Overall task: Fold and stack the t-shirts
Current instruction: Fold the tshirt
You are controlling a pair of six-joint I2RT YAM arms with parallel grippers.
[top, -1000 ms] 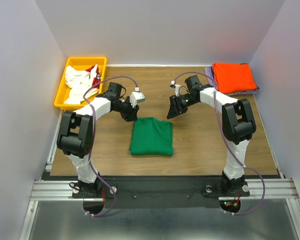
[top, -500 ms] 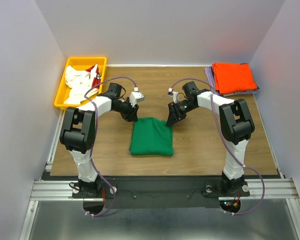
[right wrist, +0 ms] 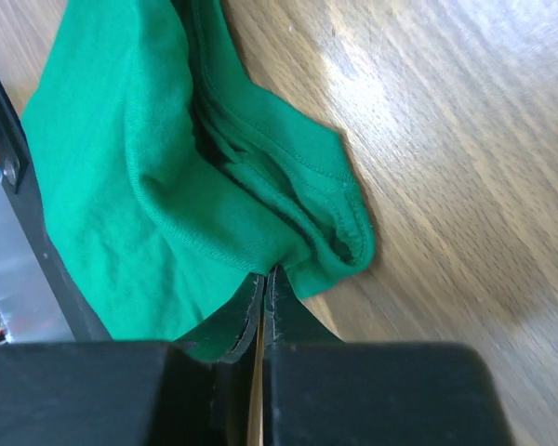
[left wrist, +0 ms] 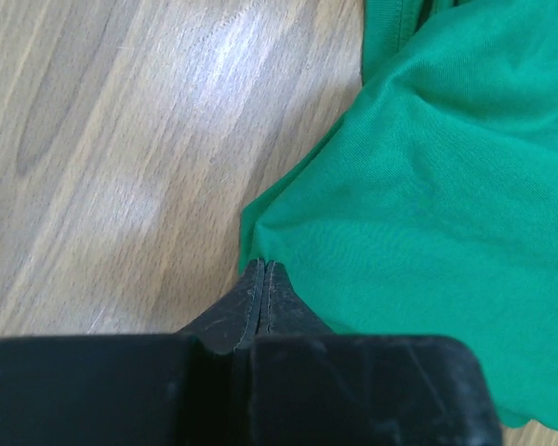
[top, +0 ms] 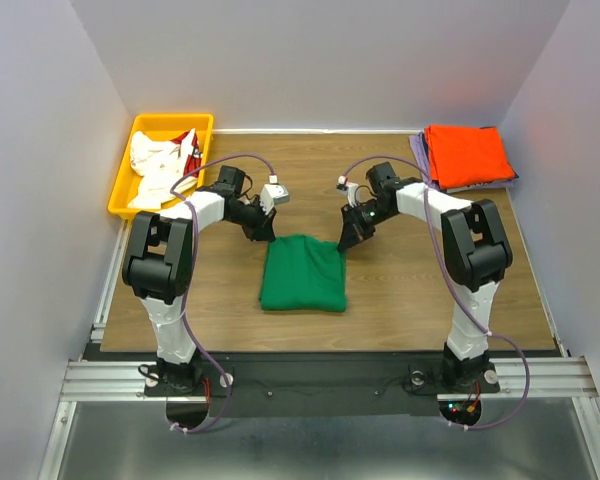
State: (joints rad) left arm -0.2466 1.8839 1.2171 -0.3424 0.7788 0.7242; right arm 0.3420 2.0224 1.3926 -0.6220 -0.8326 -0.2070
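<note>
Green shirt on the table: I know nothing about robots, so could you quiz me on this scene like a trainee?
1. True or false: the orange t-shirt lies at the far right corner of the table.
2. The left tool and right tool are shut on which edge of the green t-shirt? A near, B far, C none.
3. What colour is the bin holding white t-shirts?
Key: 1 true; 2 B; 3 yellow.

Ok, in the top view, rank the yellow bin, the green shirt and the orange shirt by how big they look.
1. yellow bin
2. green shirt
3. orange shirt
The green and orange shirts look close in size, and the orange one lies farther from the camera, so that pair is unsure.
</note>
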